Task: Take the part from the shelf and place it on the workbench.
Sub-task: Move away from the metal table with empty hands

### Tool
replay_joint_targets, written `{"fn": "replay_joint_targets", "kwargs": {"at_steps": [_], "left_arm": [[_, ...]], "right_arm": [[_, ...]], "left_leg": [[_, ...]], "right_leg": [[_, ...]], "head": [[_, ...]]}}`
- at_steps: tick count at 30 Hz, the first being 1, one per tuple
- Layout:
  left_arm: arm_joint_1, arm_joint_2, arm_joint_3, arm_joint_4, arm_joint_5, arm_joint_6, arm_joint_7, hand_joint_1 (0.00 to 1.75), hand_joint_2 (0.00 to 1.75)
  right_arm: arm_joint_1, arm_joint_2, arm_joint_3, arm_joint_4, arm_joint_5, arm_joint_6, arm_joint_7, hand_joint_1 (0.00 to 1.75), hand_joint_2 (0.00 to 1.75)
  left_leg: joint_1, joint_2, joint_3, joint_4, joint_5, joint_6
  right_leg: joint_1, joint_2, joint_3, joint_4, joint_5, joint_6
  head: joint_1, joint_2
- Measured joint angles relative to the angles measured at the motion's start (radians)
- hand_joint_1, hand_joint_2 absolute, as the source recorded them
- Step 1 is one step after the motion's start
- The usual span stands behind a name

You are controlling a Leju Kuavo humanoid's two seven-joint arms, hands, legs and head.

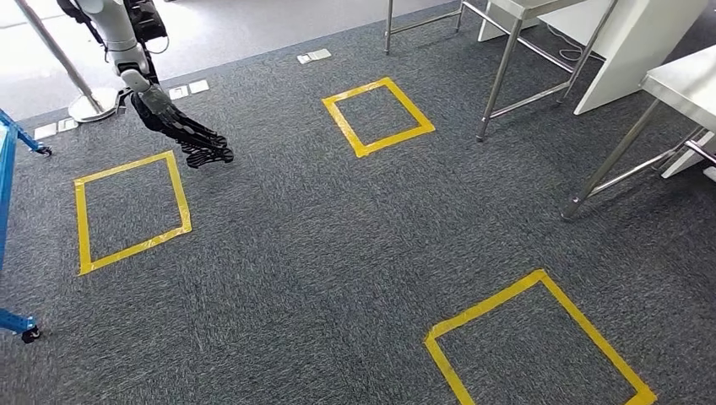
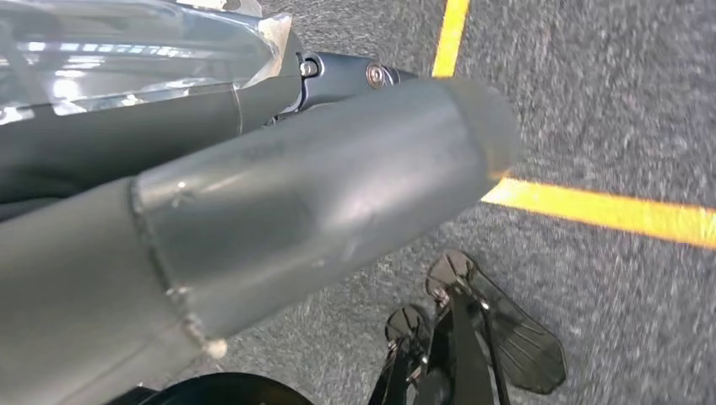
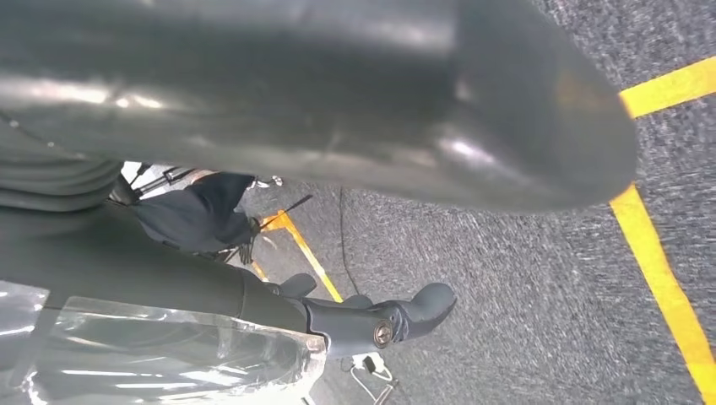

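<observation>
At the far left of the head view stands a blue frame (image 1: 7,169) on small castors, on the grey carpet (image 1: 312,253); just beside it lies a yellow tape square (image 1: 83,228). Above that square hangs a silver limb of another robot, its dark end slanting down toward the carpet. In the left wrist view the thick grey thumb (image 2: 321,194) reaches over the carpet near a corner of yellow tape (image 2: 591,209). Behind the limb a few white floor plates (image 1: 187,89) lie at the carpet's edge; further right is a second tape square (image 1: 377,145), and nearer the camera a third (image 1: 485,314), partly cut by the picture's edge. At the upper right stand white-topped tables (image 1: 688,80) on steel legs (image 1: 498,80). In the right wrist view the right hand (image 3: 338,101) holds nothing; its thumb and a darker finger (image 3: 405,314) lie well apart with bare carpet between them. Where the part is, I cannot tell.
</observation>
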Motion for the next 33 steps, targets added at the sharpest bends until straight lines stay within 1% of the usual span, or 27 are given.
{"fn": "replay_joint_targets", "kwargs": {"at_steps": [2,3,4,6,7,8,9,10,11,12,13,14,16,17,18,19,21,22,23,25,26,27,28,29,30,31,33], "left_arm": [[-0.002,0.003,-0.005,0.0,-0.009,0.009,-0.004,0.0,0.0],[-0.003,0.004,-0.009,0.0,-0.015,0.015,-0.006,0.0,0.0],[-0.003,0.006,-0.012,0.0,-0.021,0.022,-0.007,0.0,0.0],[-0.002,0.007,-0.016,0.0,-0.029,0.035,-0.008,0.0,0.0],[-0.001,0.008,-0.017,0.0,-0.031,0.04,-0.008,0.0,0.0],[-0.001,0.009,-0.018,0.0,-0.033,0.045,-0.008,0.0,0.0],[-0.001,0.01,-0.02,0.0,-0.035,0.048,-0.008,0.0,0.0],[-0.002,0.01,-0.021,0.0,-0.036,0.049,-0.008,0.0,0.0],[-0.002,0.011,-0.023,0.0,-0.036,0.051,-0.008,0.0,0.0],[-0.003,0.011,-0.023,0.0,-0.036,0.051,-0.007,0.0,0.0],[-0.002,0.011,-0.024,0.0,-0.035,0.051,-0.007,0.0,0.0],[-0.002,0.011,-0.024,0.0,-0.034,0.051,-0.006,0.0,0.0],[-0.002,0.01,-0.024,0.0,-0.032,0.051,-0.004,0.0,0.0],[-0.002,0.01,-0.024,0.0,-0.032,0.051,-0.004,0.0,0.0],[-0.002,0.01,-0.024,0.0,-0.032,0.052,-0.003,0.0,0.0],[-0.002,0.011,-0.024,0.0,-0.032,0.052,-0.001,0.0,0.0],[-0.001,0.011,-0.024,0.0,-0.031,0.053,0.001,0.0,0.0],[0.0,0.012,-0.024,0.0,-0.029,0.052,0.001,0.0,0.0],[0.001,0.012,-0.024,0.0,-0.028,0.051,0.001,0.0,0.0],[-0.002,0.012,-0.025,0.0,-0.026,0.044,-0.001,0.0,0.0],[-0.003,0.012,-0.025,0.0,-0.025,0.04,-0.002,0.0,0.0],[-0.003,0.012,-0.025,0.0,-0.026,0.035,-0.004,0.0,0.0],[-0.002,0.012,-0.025,0.0,-0.026,0.03,-0.006,0.0,0.0],[-0.001,0.013,-0.025,0.0,-0.027,0.026,-0.007,0.0,0.0],[0.0,0.014,-0.025,0.0,-0.028,0.022,-0.008,0.0,0.0],[0.0,0.015,-0.025,0.0,-0.03,0.018,-0.009,0.0,0.0],[-0.003,0.018,-0.027,-0.001,-0.034,0.011,-0.013,0.0,0.0]], "right_arm": [[0.0,0.007,-0.031,-0.003,0.019,0.0,-0.002,0.0,0.0],[0.0,0.011,-0.047,-0.004,0.031,0.0,-0.004,0.0,0.0],[0.0,0.015,-0.064,-0.005,0.043,0.0,-0.005,0.0,0.0],[-0.001,0.023,-0.095,-0.008,0.062,0.0,-0.008,0.0,0.0],[-0.001,0.026,-0.108,-0.009,0.069,0.0,-0.01,0.0,0.0],[-0.001,0.029,-0.118,-0.01,0.075,0.0,-0.013,0.0,0.0],[0.0,0.031,-0.127,-0.01,0.079,0.0,-0.015,0.0,0.0],[0.001,0.032,-0.135,-0.01,0.083,0.0,-0.018,0.0,0.0],[0.003,0.033,-0.144,-0.01,0.085,0.0,-0.021,0.0,0.0],[0.005,0.034,-0.152,-0.01,0.086,0.0,-0.023,0.0,0.0],[0.006,0.034,-0.159,-0.009,0.089,0.0,-0.025,0.0,0.0],[0.006,0.035,-0.166,-0.009,0.092,0.0,-0.027,0.0,0.0],[0.005,0.035,-0.175,-0.009,0.099,0.0,-0.028,0.0,0.0],[0.003,0.035,-0.178,-0.008,0.101,0.0,-0.028,0.0,0.0],[0.002,0.036,-0.181,-0.007,0.103,0.0,-0.028,0.0,0.0],[-0.001,0.037,-0.184,-0.006,0.105,0.0,-0.028,0.0,0.0],[-0.007,0.039,-0.189,-0.005,0.111,0.0,-0.028,0.0,0.0],[-0.009,0.04,-0.19,-0.005,0.115,0.0,-0.027,0.0,0.0],[-0.01,0.04,-0.191,-0.005,0.117,0.0,-0.027,0.0,0.0],[-0.01,0.041,-0.196,-0.005,0.12,0.0,-0.027,0.0,0.0],[-0.008,0.041,-0.199,-0.005,0.121,0.0,-0.027,0.0,0.0],[-0.007,0.041,-0.204,-0.005,0.122,0.0,-0.028,0.0,0.0],[-0.007,0.041,-0.209,-0.005,0.124,0.0,-0.028,0.0,0.0],[-0.007,0.041,-0.214,-0.005,0.127,0.0,-0.029,0.0,0.0],[-0.008,0.041,-0.219,-0.005,0.131,0.0,-0.03,0.0,0.0],[-0.009,0.042,-0.225,-0.005,0.134,0.0,-0.031,0.0,0.0],[-0.011,0.045,-0.237,-0.005,0.138,0.0,-0.032,0.0,0.0]], "left_leg": [[-0.004,0.035,0.074,-0.137,0.048,0.008],[-0.007,0.045,0.094,-0.174,0.057,0.013],[-0.011,0.047,0.1,-0.187,0.057,0.018],[-0.013,0.026,0.101,-0.194,0.061,0.03],[-0.012,0.017,0.104,-0.201,0.066,0.036],[-0.009,0.007,0.107,-0.208,0.072,0.043],[-0.006,-0.002,0.11,-0.213,0.076,0.048],[-0.005,-0.012,0.109,-0.215,0.078,0.051],[-0.004,-0.024,0.108,-0.215,0.08,0.053],[-0.005,-0.038,0.108,-0.215,0.08,0.052],[-0.005,-0.052,0.108,-0.214,0.079,0.052],[-0.004,-0.066,0.109,-0.213,0.079,0.051],[-0.003,-0.092,0.11,-0.209,0.077,0.046],[-0.005,-0.104,0.11,-0.205,0.074,0.04],[-0.006,-0.113,0.109,-0.201,0.071,0.035],[-0.007,-0.12,0.107,-0.198,0.069,0.029],[-0.005,-0.128,0.103,-0.197,0.069,0.021],[-0.003,-0.116,0.098,-0.191,0.065,0.017],[-0.002,-0.093,0.088,-0.169,0.05,0.013],[-0.003,-0.037,0.04,-0.067,-0.009,0.008],[-0.002,-0.023,0.005,0.005,-0.043,0.006],[-0.001,-0.017,-0.026,0.067,-0.066,0.005],[-0.001,-0.015,-0.044,0.1,-0.071,0.006],[-0.002,-0.013,-0.042,0.094,-0.058,0.009],[-0.003,-0.009,-0.019,0.048,-0.028,0.014],[-0.006,0.008,0.02,-0.024,0.007,0.022],[-0.017,0.048,0.083,-0.145,0.048,0.037]], "right_leg": [[0.005,-0.016,0.003,0.0,-0.005,0.006],[0.008,-0.023,0.006,0.0,-0.008,0.01],[0.01,-0.03,0.009,-0.001,-0.01,0.015],[0.013,-0.045,0.015,-0.004,-0.013,0.026],[0.011,-0.037,0.015,0.001,-0.019,0.03],[0.01,-0.016,0.005,0.024,-0.033,0.032],[0.009,0.011,-0.015,0.068,-0.057,0.031],[0.004,0.04,-0.044,0.133,-0.087,0.027],[0.003,0.056,-0.08,0.205,-0.116,0.025],[0.002,0.063,-0.109,0.26,-0.133,0.027],[0.001,0.066,-0.124,0.283,-0.133,0.034],[-0.001,0.068,-0.118,0.263,-0.115,0.044],[-0.011,0.09,-0.062,0.131,-0.051,0.065],[-0.014,0.102,-0.036,0.067,-0.024,0.068],[-0.014,0.111,-0.02,0.027,-0.009,0.065],[-0.013,0.115,-0.013,0.012,-0.004,0.057],[-0.009,0.101,-0.009,0.012,-0.001,0.038],[-0.009,0.093,-0.006,0.012,0.001,0.03],[-0.01,0.085,-0.006,0.01,0.003,0.022],[-0.006,0.065,-0.006,0.009,0.004,0.009],[-0.002,0.053,-0.006,0.009,0.002,0.005],[0.001,0.04,-0.007,0.009,0.0,0.003],[0.004,0.028,-0.007,0.009,-0.001,0.001],[0.007,0.017,-0.006,0.009,-0.002,-0.001],[0.009,0.006,-0.004,0.009,-0.003,-0.002],[0.011,-0.003,-0.002,0.009,-0.005,-0.003],[0.017,-0.02,0.001,0.009,-0.009,0.0]], "head": [[0.0,0.0],[0.0,0.0],[0.001,0.0],[0.002,0.0],[0.003,0.0],[0.003,0.0],[0.006,0.0],[0.008,0.0],[0.01,0.0],[0.012,0.0],[0.012,0.0],[0.012,0.0],[0.013,0.0],[0.014,0.0],[0.014,0.0],[0.013,0.0],[0.011,0.0],[0.009,0.0],[0.007,0.0],[0.0,0.0],[-0.003,0.0],[-0.004,0.0],[-0.004,0.0],[-0.004,0.0],[-0.004,0.0],[-0.004,0.0],[-0.003,0.0]]}}
